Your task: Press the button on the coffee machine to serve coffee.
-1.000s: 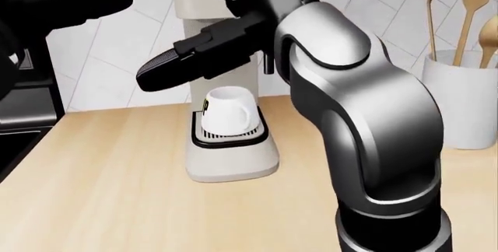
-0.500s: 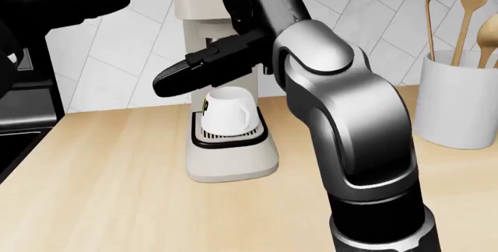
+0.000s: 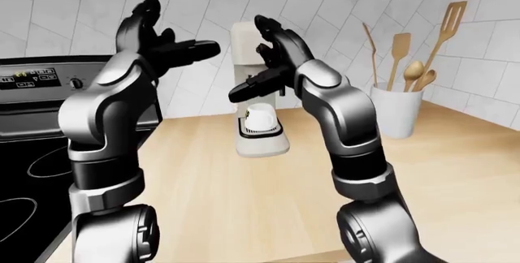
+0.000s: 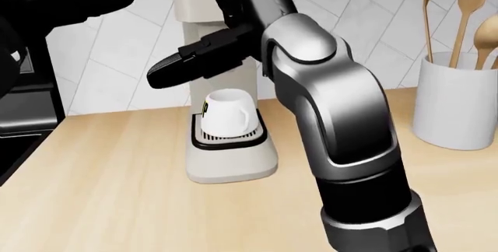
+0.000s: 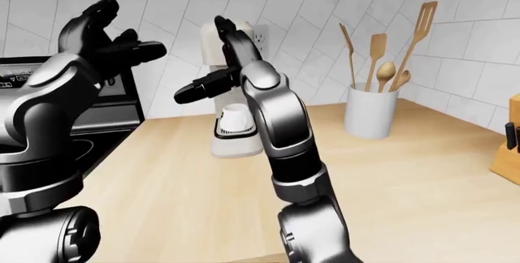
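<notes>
Where the wooden counter (image 3: 439, 171) meets the tiled wall, we see the cream coffee machine (image 3: 253, 86), with a white cup (image 3: 261, 117) on its drip tray. Our right hand (image 3: 272, 62) is raised against the machine's upper body, fingers spread and unclenched, one black finger (image 4: 198, 59) jutting left above the cup; the button itself is hidden from us. To the left of that hand, our left hand (image 3: 158, 44) hangs in the air, fingers likewise loose and grasping nothing. To its right stands a white crock (image 3: 395, 109) of wooden utensils (image 3: 414, 62). A stove (image 3: 32, 129) lies beyond the left hand.
</notes>
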Controlling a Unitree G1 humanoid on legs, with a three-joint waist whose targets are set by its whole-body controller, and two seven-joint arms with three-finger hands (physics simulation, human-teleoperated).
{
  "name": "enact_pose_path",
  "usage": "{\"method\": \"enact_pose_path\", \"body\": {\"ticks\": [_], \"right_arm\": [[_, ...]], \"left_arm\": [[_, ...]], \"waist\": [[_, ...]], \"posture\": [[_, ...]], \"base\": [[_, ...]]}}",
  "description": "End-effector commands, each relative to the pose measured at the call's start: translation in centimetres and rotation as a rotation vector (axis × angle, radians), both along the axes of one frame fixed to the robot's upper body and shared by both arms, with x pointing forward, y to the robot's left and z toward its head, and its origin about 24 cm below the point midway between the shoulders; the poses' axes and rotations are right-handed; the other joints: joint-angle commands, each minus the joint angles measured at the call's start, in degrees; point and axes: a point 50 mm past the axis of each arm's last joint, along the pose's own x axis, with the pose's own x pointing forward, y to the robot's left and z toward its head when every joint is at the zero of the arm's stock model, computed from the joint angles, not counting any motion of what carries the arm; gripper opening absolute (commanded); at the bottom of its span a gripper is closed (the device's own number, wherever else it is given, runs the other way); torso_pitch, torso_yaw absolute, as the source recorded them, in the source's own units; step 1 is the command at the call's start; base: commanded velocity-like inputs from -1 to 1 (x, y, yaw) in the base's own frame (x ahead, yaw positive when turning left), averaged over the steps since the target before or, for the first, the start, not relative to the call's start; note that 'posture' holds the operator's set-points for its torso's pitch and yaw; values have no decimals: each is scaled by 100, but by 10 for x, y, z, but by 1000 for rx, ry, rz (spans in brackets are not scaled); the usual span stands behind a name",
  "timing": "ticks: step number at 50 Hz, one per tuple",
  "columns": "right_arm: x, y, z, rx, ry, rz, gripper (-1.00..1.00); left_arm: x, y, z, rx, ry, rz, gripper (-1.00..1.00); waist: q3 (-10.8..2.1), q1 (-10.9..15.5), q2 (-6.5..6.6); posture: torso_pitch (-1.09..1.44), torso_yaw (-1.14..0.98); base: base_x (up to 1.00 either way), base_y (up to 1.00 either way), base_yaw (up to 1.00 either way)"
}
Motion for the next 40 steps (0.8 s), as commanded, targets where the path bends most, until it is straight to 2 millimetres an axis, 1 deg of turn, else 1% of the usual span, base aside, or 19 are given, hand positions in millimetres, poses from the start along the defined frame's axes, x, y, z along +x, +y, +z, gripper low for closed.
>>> {"method": "enact_pose_path", "body": {"ticks": [1,11,20,28,32,40], "right_arm": [[0,-1,19,21,-88,-5,100],[5,0,14,19,-80,-9,100],[10,1,16,21,-83,-10,100],[16,4,14,20,-79,-7,100],[20,4,9,22,-71,-9,100],[25,5,11,27,-71,-9,100]], "left_arm": [[-4,-1,19,0,-85,-2,100],[-3,-1,18,-1,-84,-2,100],[-4,-2,19,-2,-85,-4,100],[-4,-3,18,-1,-85,-6,100],[-3,-3,18,-1,-84,-5,100],[-3,-5,19,-3,-85,-8,100]], "waist": [[-12,0,30],[-13,0,30],[-18,-5,32],[-23,-13,37],[-27,-11,41],[-25,-10,42]], "posture": [[-76,0],[-76,0],[-76,0],[-76,0],[-76,0],[-76,0]], "base": [[0,0,0],[0,0,0],[0,0,0],[0,0,0],[0,0,0],[0,0,0]]}}
